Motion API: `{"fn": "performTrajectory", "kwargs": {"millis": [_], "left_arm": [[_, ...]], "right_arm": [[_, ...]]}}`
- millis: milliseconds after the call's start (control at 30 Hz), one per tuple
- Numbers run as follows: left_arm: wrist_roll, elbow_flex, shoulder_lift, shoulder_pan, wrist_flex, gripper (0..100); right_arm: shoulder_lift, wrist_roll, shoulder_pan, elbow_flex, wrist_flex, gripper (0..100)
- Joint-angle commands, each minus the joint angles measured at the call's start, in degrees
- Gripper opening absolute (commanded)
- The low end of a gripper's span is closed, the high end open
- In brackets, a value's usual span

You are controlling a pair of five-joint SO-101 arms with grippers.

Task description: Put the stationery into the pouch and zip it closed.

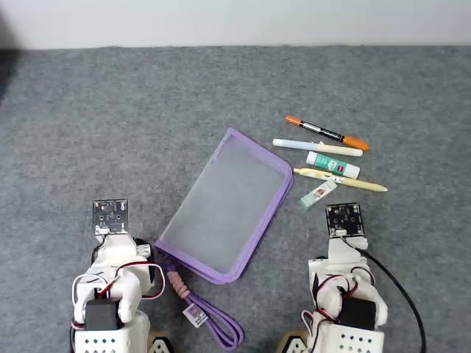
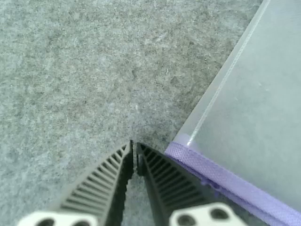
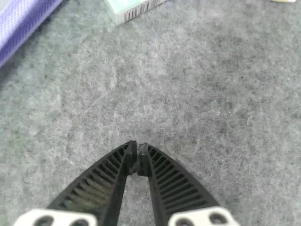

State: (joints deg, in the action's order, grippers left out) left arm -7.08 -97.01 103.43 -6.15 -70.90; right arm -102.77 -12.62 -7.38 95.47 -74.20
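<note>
A translucent pouch [image 1: 224, 208] with purple trim lies flat and tilted in the middle of the grey mat, its purple strap [image 1: 213, 321] trailing toward the front. To its right lie an orange marker [image 1: 327, 132], a pale blue pen [image 1: 316, 147], a white and green glue stick [image 1: 333, 165], a yellow pen [image 1: 340, 179] and a small eraser [image 1: 318, 193]. My left gripper [image 2: 133, 157] is shut and empty beside the pouch's near-left corner [image 2: 225, 141]. My right gripper [image 3: 138, 157] is shut and empty just short of the eraser [image 3: 134, 8].
Grey felt mat [image 1: 110, 125] covers the table, with open room at the left and the back. Both arm bases stand at the front edge, the left arm [image 1: 110, 279] and the right arm [image 1: 344, 287]. A pale wall runs along the back.
</note>
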Motion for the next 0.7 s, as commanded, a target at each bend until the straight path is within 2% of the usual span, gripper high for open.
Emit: {"fn": "performTrajectory", "kwargs": {"millis": [0, 100, 200, 333, 467, 667], "left_arm": [[0.62, 0.57, 0.44, -0.09, -0.18, 1], [0.62, 0.57, 0.44, -0.09, -0.18, 1], [0.62, 0.57, 0.44, -0.09, -0.18, 1], [0.62, 0.57, 0.44, -0.09, -0.18, 1], [0.62, 0.57, 0.44, -0.09, -0.18, 1], [0.62, 0.57, 0.44, -0.09, -0.18, 1]], "right_arm": [[-0.4, -0.35, 0.48, 1.05, 1.1, 1.1], [-0.48, -0.35, 0.13, 0.7, 7.87, 0.9], [0.04, 0.88, 1.8, -1.76, 8.13, 0.9], [0.22, 2.64, 10.95, -6.07, 1.8, 0.8], [1.1, 1.76, 17.89, -11.08, 0.22, 0.8], [16.4, 1.05, 28.26, -15.56, 1.63, 0.8]]}}
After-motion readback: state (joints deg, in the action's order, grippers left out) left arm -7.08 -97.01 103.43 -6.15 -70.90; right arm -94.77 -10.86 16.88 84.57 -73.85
